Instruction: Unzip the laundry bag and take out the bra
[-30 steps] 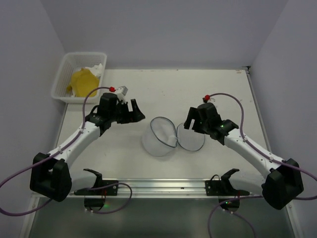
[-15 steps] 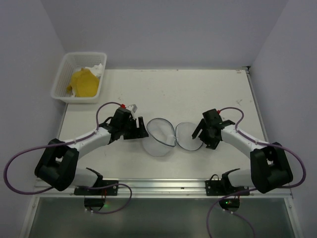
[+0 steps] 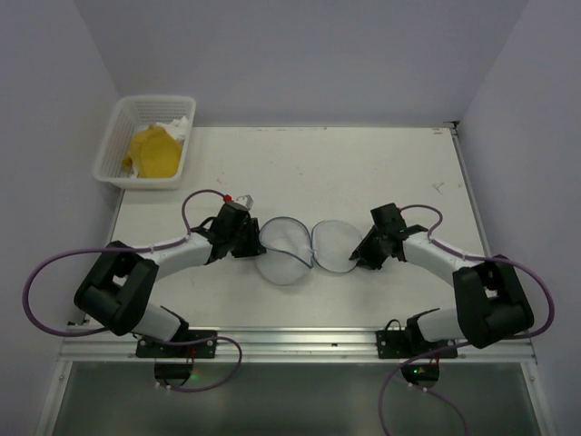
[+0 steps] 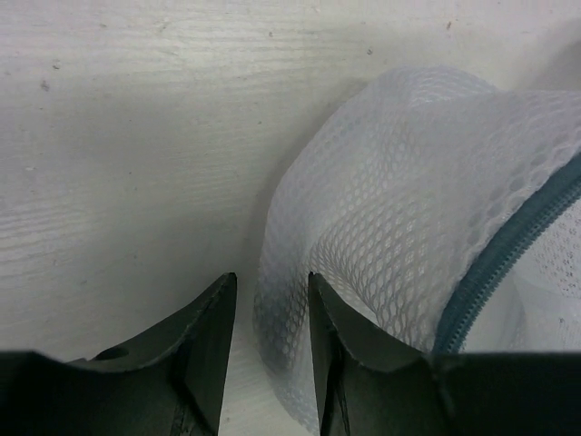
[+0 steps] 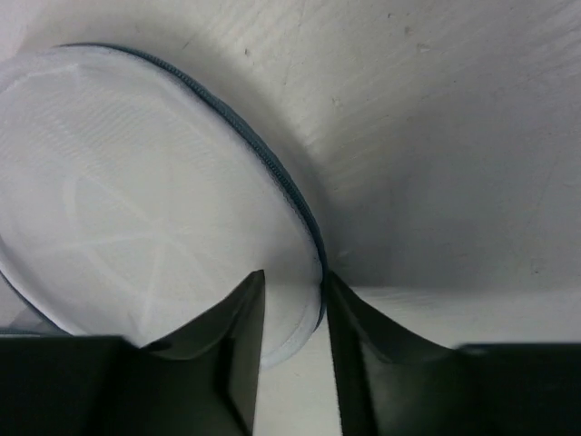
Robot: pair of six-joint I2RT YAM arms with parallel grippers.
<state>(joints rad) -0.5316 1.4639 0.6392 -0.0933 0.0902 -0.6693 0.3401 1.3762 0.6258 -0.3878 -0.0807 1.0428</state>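
Found the jaws of the left gripper [image 4: 270, 283] narrowly parted, the bag's mesh wall bulging into the gap and a sliver of table showing beside one finger [image 4: 207, 354]; not clamped, by that view. Found the jaws of the right gripper [image 5: 293, 276] likewise a small way apart, astride the rim of the laundry bag [image 3: 287, 256]; could not tell there whether pressing the cloth or merely flanking it.

Lost the outer rim of each half behind the gripper bodies in the overhead view. Saw only the fingertips [image 5: 238, 354] in the wrist views, cut off at the bottom edge. Could not see through the mesh to anything inside. Could not follow the zipper [image 4: 505, 247] past the dark finger in the left wrist view.

Around it, from the largest: the pale table [image 3: 363, 173]; the left arm [image 3: 172, 254] and the right arm [image 3: 431, 259], lying low over it and reaching in from either side; a rail [image 3: 300, 338] along the near edge; a white slatted basket [image 3: 113, 145] at the far left corner, well apart from the bag, holding a yellow rounded thing [image 3: 154, 154] and some white cloth [image 3: 174, 125], both too small to name.

Saw the bag near the table's middle, between the two grippers, opened out into two round halves side by side, joined at the centre. Judged the long axis left to right, from one gripper to the other. Found the left half [image 4: 408, 200] raised, mesh wall standing off the table. Found the right half [image 5: 136, 200] lying flat as a disc, zipper curving round the edge.
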